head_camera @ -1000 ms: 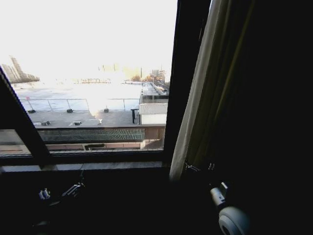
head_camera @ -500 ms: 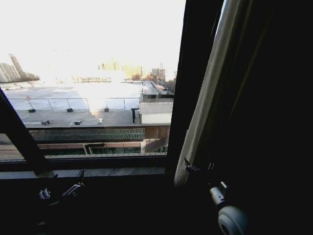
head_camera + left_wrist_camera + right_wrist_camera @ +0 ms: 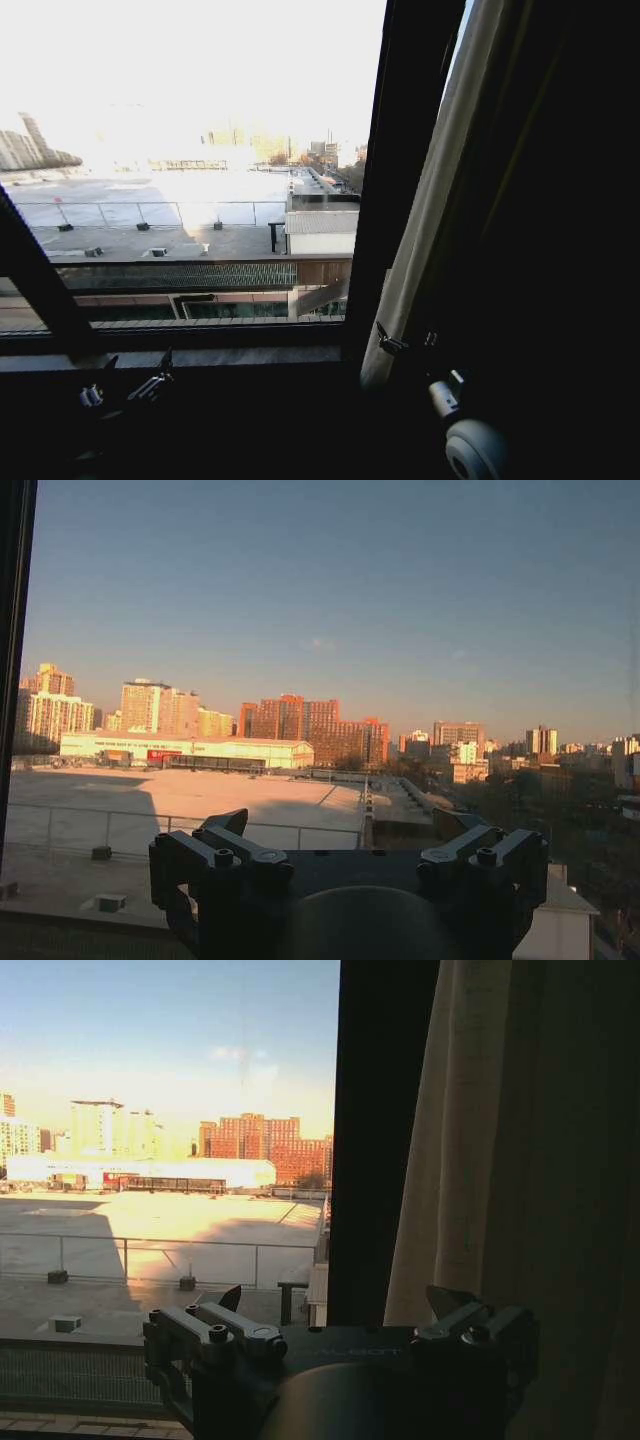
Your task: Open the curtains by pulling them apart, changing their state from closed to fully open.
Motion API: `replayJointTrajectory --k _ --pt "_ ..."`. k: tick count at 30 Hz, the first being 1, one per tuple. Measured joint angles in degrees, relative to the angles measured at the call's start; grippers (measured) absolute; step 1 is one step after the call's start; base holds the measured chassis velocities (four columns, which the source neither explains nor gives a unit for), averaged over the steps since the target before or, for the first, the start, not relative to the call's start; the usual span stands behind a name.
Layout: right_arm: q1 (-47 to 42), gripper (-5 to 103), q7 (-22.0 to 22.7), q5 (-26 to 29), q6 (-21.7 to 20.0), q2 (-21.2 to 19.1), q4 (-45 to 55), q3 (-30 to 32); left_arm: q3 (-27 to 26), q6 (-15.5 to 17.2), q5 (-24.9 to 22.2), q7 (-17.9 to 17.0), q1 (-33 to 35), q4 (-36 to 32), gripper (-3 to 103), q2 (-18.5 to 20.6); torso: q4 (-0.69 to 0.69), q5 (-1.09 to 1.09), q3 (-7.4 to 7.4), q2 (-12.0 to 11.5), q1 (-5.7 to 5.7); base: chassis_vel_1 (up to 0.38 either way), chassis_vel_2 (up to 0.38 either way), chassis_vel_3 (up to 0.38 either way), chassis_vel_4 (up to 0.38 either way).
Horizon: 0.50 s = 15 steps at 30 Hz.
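At the window's right side, the curtains (image 3: 430, 200) are seen bunched past the frame bar (image 3: 395, 170); glass mostly cleared, task judged not yet done. Right end effector (image 3: 335, 1305) and left end effector (image 3: 340, 825) are spread wide, holding nothing.

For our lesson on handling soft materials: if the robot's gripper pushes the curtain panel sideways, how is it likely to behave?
The curtain hangs in long vertical folds, so it is probably floppy and would bunch and drape rather than slide as one piece. The fabric looks thin, so likely light. The right gripper, open beside its edge, may let it slip unless closed.
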Motion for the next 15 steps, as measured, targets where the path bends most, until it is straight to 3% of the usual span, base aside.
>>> replayJointTrajectory --k 15 --pt "0.59 100 0.3 0.08 -0.89 0.04 -0.3 0.42 -0.13 0.0 0.01 0.0 0.22 0.0 100 0.14 0.0 0.0 0.0 0.0 -0.01 -0.014 0.025 0.011 -0.027"
